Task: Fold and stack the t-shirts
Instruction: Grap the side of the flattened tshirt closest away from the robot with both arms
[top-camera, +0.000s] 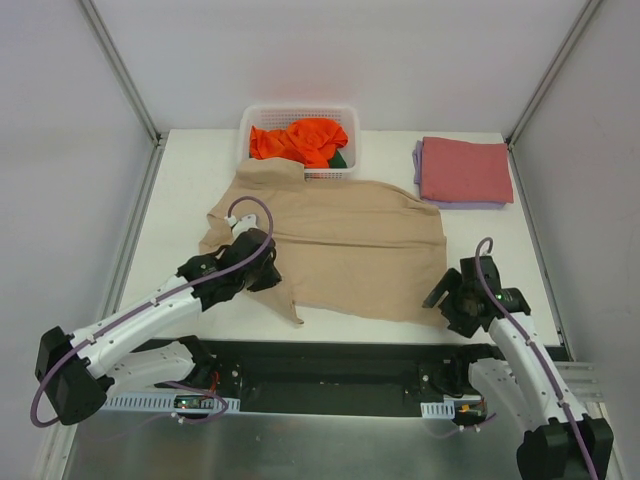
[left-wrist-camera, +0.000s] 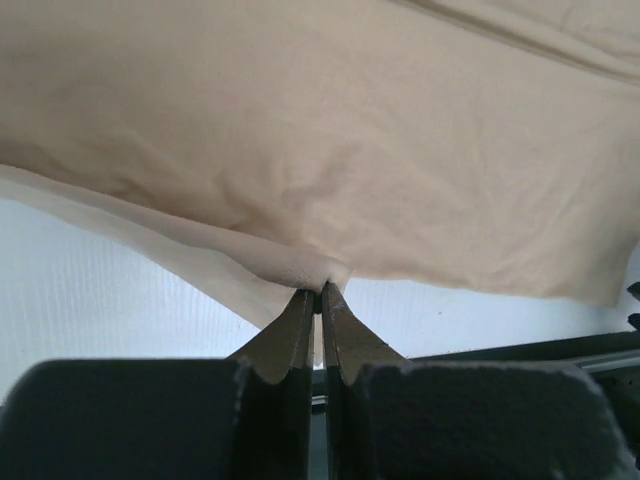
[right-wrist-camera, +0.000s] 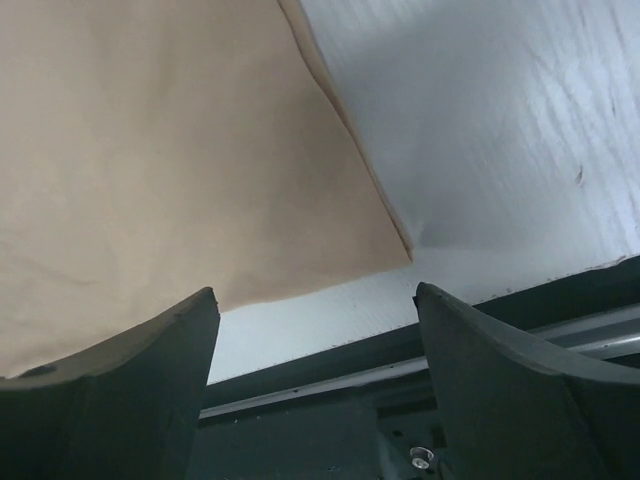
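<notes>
Just in front of the basket (top-camera: 298, 118) on the surface (top-camera: 185, 180), one beige t-shirt (top-camera: 345, 245) is spread for folding, its near edge pinched by the left fingers (left-wrist-camera: 300, 320) while the right fingers (right-wrist-camera: 190, 340) are held open at its corner, two folded shirts (top-camera: 465, 170) being stacked to the right and two more crumpled inside.

I see the spread shirt (top-camera: 335, 245) between my pincers, basket (top-camera: 262, 116) beyond it, folded stack (top-camera: 464, 170) beyond the right pincer (top-camera: 446, 297).
</notes>
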